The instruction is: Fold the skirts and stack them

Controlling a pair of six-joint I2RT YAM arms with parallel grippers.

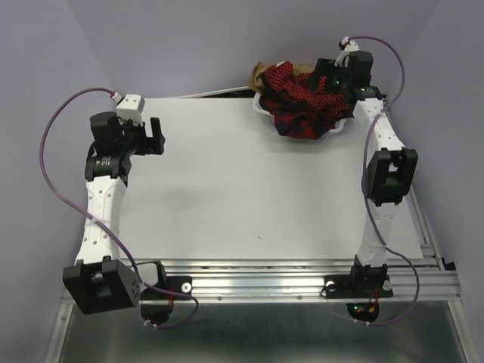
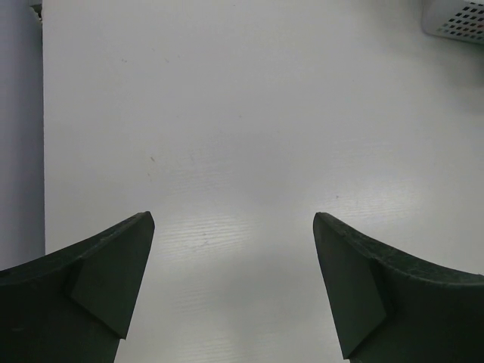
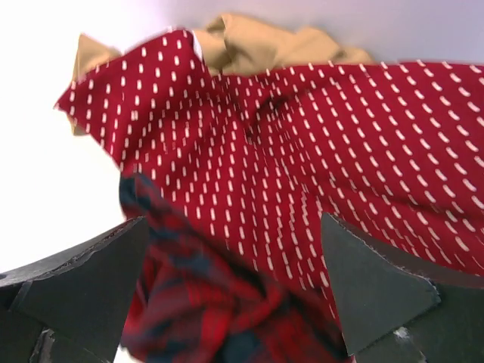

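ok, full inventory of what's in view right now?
dotted skirt: one, red with white dots, on top in the basket
plaid skirt: one, red and black, in the basket, near side
tan skirt: one, tan, in the basket, far side
basket: one, white mesh, far right of the table
table: one, white, under everything
left gripper: one, black, open, over bare table at the left
right gripper: one, black, open, over the skirts

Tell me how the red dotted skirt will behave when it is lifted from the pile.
Probably floppy: the red dotted skirt lies in soft folds, so it should drape and sag from one pinch. It lies bunched against the plaid skirt and tan skirt, so it may drag them along.
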